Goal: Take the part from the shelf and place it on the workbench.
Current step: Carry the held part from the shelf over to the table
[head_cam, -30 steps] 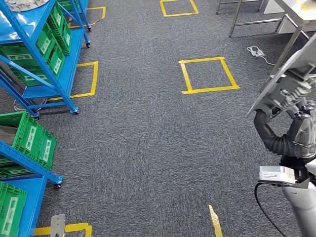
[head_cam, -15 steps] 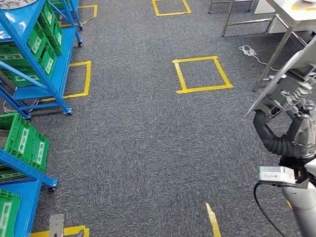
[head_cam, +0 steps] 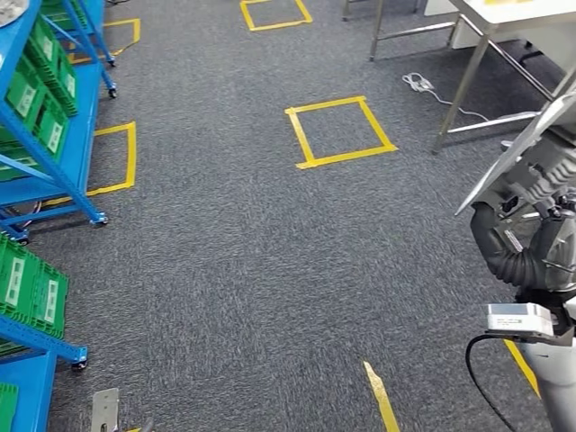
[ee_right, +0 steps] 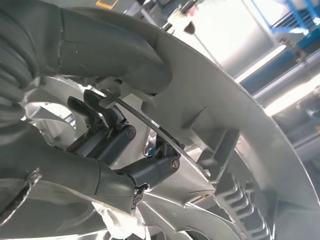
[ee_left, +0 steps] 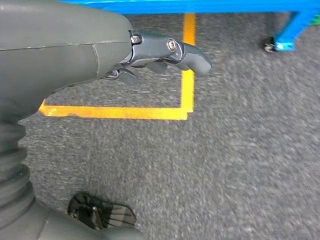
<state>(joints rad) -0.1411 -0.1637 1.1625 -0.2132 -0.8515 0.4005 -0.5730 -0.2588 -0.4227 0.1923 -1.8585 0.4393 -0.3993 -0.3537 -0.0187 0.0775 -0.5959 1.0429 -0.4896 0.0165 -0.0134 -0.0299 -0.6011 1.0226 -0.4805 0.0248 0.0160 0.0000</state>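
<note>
The big grey part (head_cam: pixel 526 157) sits tilted in the right robot hand (head_cam: pixel 506 238), far right. It could slip while walking. The worktop (head_cam: pixel 516 13) is far off. The left robot hand (ee_left: pixel 166 52) holds nothing.

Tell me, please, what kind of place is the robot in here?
Probably a workshop or logistics training floor: blue wheeled shelves carry green crates, yellow tape squares mark spots on the grey carpet, and a metal-legged workbench stands ahead.
</note>
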